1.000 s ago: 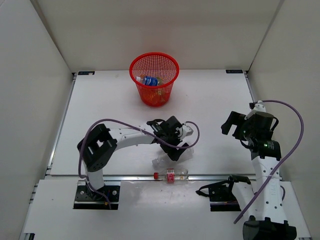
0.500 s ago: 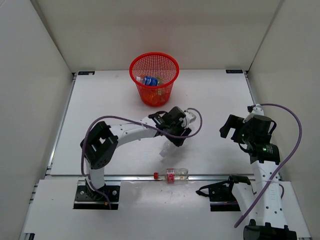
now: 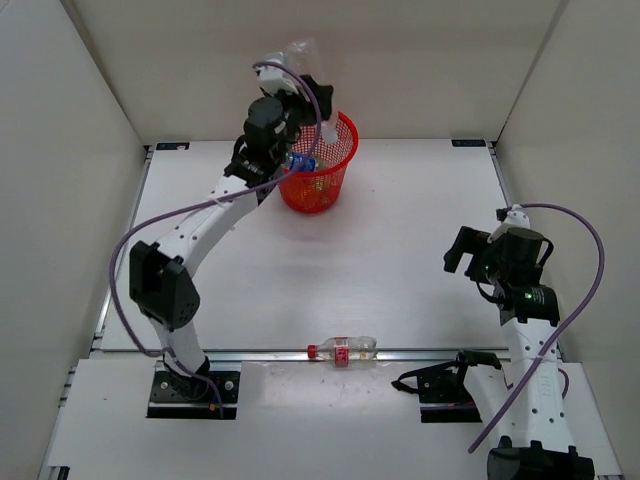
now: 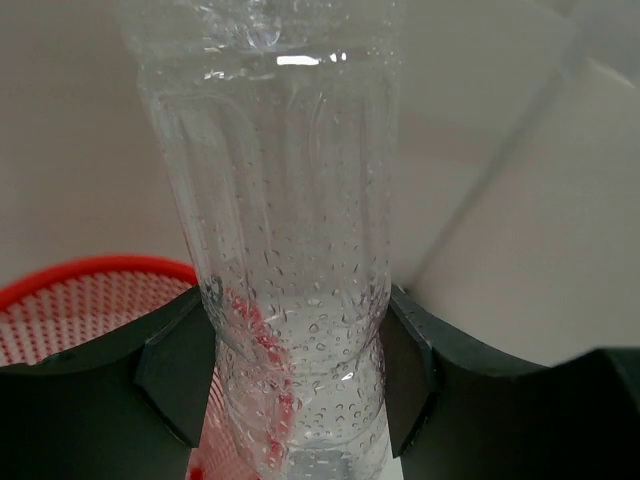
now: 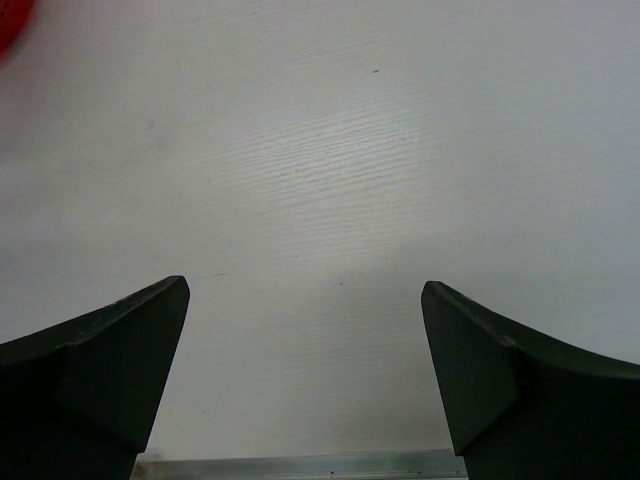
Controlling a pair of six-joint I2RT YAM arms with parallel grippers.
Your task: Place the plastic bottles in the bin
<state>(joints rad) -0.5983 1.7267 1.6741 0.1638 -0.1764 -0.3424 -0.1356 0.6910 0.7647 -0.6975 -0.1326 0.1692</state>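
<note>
Nearest: red-capped bottle (image 3: 342, 349) on its side at near edge of table (image 3: 420, 190), untouched, well apart from both arms, not yet binned. Then right gripper (image 5: 305, 300), spread wide and empty, hovering over bare table on the right, likely parked clear of the other arm's carry. Further out, left gripper (image 4: 298, 345) clenched on plain clear bottle (image 4: 285, 180), pinching lower body from both sides, bottle running straight out between the fingers, droplets inside. Held high above bin (image 3: 335, 185), probably to clear the rim before the drop; hard to tell if fully over the mouth. Farthest: bin at far side of table, blue-label bottle (image 3: 299, 161) already inside, other contents too small to name. Next by judgement: centre over mouth, let go
</note>
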